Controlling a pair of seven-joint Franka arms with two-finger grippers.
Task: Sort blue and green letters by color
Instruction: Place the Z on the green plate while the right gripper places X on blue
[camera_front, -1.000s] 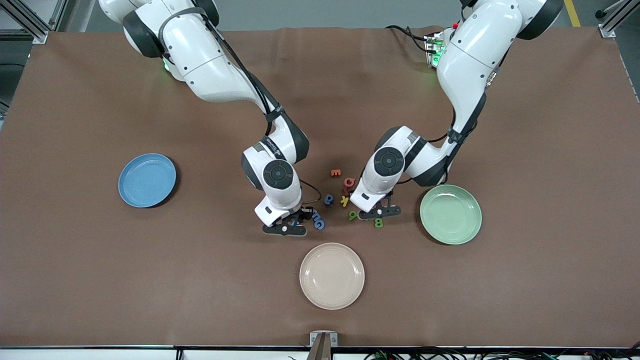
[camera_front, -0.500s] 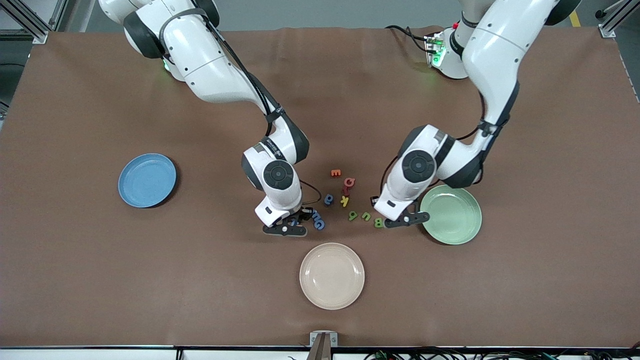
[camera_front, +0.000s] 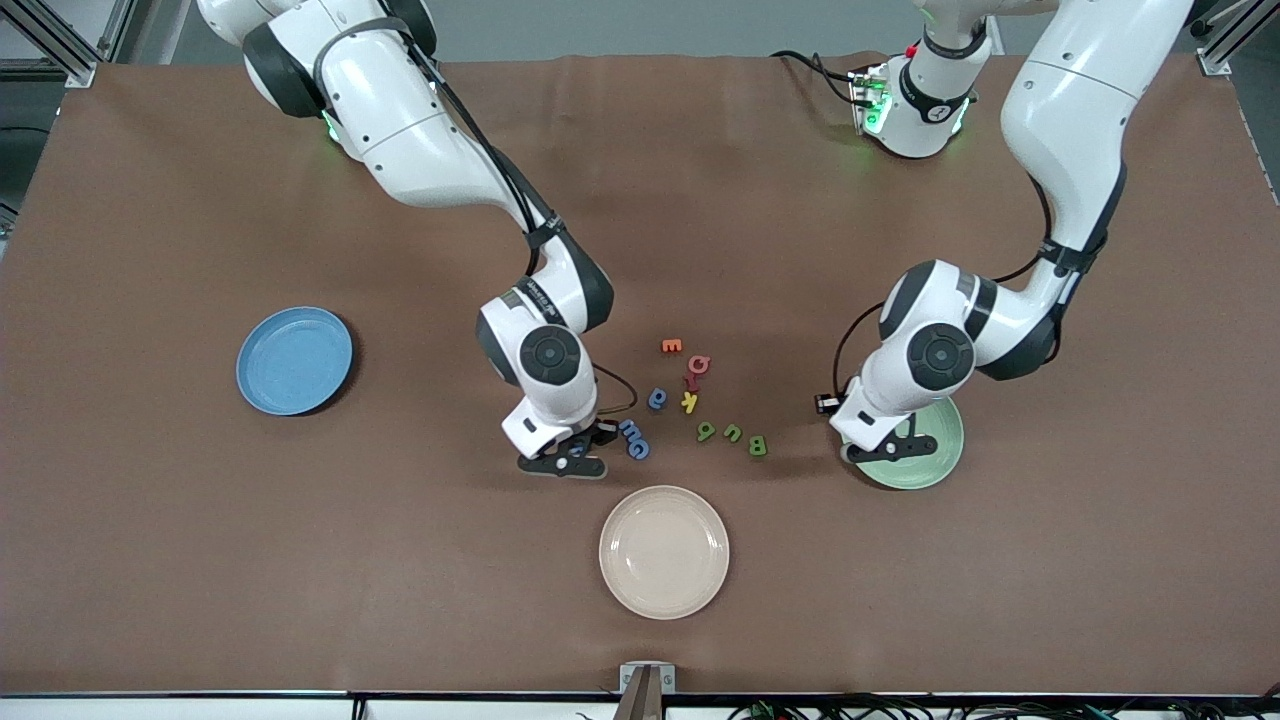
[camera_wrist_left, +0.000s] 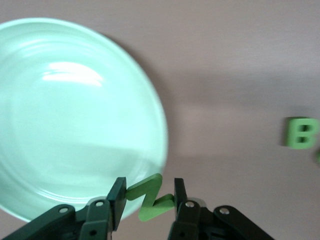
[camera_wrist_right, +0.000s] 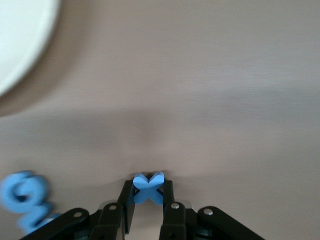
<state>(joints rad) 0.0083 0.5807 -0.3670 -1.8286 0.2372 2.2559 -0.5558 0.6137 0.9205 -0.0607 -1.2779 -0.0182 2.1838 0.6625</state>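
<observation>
We see the left gripper (camera_wrist_left: 146, 200) pinching the green N (camera_wrist_left: 148, 197) over the rim of the green plate (camera_front: 935, 455), at the frame's lower right. The right gripper (camera_wrist_right: 148, 200) is clamped on the blue x (camera_wrist_right: 148, 187) just left of centre, beside the blue m (camera_front: 630, 429) and G (camera_front: 638, 449); green B (camera_front: 757, 445) lies between the two grippers.

My two arms are big, round and shiny white, with dark grey rings at the joints. Thin black cables run along them. My left pincer (camera_front: 893, 449) and right pincer (camera_front: 563, 465) are black with small silver screws.
</observation>
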